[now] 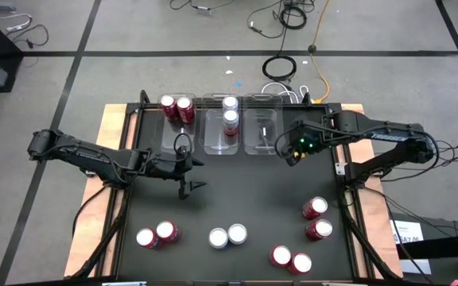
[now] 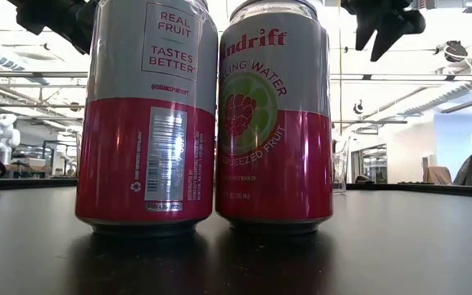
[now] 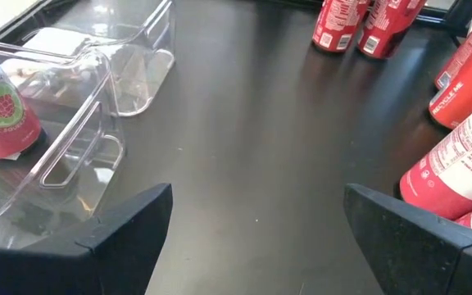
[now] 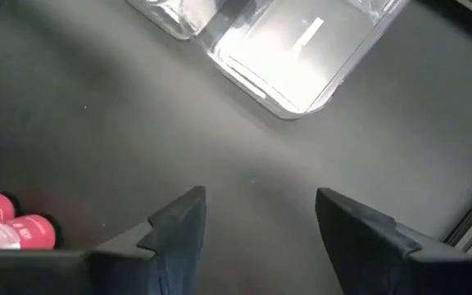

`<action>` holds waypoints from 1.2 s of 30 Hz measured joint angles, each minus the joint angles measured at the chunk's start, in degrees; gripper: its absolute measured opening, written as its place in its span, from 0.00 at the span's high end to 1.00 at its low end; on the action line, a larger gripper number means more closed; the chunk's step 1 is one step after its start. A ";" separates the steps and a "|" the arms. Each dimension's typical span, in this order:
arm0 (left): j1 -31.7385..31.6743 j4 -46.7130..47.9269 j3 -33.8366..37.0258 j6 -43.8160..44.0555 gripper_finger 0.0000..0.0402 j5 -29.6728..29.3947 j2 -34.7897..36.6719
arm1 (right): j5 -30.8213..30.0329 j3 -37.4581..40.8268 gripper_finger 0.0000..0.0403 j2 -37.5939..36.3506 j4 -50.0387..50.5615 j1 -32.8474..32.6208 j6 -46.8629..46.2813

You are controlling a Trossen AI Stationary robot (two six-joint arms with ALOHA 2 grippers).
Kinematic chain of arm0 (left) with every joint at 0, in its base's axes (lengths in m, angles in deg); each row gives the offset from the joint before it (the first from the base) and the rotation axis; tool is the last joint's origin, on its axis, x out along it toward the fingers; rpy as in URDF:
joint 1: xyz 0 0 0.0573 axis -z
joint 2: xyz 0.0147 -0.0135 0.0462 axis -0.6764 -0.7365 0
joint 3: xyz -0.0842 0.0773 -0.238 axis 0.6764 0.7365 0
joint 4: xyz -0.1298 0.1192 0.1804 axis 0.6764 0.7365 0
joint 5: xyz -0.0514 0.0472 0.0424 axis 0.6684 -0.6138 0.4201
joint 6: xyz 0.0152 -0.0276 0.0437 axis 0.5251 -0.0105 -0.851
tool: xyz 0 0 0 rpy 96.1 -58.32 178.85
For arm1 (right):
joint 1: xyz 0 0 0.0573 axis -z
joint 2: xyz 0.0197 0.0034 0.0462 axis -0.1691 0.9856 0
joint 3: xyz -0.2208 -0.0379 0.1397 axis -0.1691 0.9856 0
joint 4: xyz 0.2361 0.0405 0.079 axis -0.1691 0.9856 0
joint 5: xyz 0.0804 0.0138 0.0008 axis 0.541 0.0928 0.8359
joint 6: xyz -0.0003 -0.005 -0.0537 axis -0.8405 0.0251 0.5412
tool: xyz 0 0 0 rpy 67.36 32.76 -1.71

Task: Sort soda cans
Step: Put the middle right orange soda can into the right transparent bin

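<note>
Three clear bins stand along the table's far edge. The left bin (image 1: 173, 127) holds two red cans (image 1: 176, 107). The middle bin (image 1: 221, 135) holds two silver cans (image 1: 230, 111). The right bin (image 1: 261, 131) holds nothing. Near the table's near edge stand two red cans (image 1: 156, 234), two silver-topped cans (image 1: 227, 236) and two more red cans (image 1: 290, 259). Another red pair (image 1: 316, 218) stands by the right edge. My left gripper (image 1: 186, 168) hangs open just near of the left bin. My right gripper (image 1: 287, 151) hangs open beside the right bin's near corner.
In the low view, the two nearest cans (image 2: 211, 115) stand side by side, grey above and red below, filling most of the picture. The dark tabletop (image 1: 245, 191) between the bins and the near cans is bare. Cables lie on the floor beyond the far edge.
</note>
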 joint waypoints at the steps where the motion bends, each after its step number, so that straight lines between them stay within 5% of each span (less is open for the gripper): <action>1: 0.00 0.02 0.00 0.00 0.08 0.00 0.00 | -0.04 0.00 0.43 0.00 0.00 0.00 0.04; 16: 0.00 0.04 0.00 0.00 0.08 0.00 0.00 | -2.11 0.02 0.02 0.02 -1.36 0.00 -0.38; 36: 0.00 0.02 0.00 -0.02 0.08 0.00 0.00 | 4.65 0.07 0.05 0.87 -12.04 -2.32 -5.12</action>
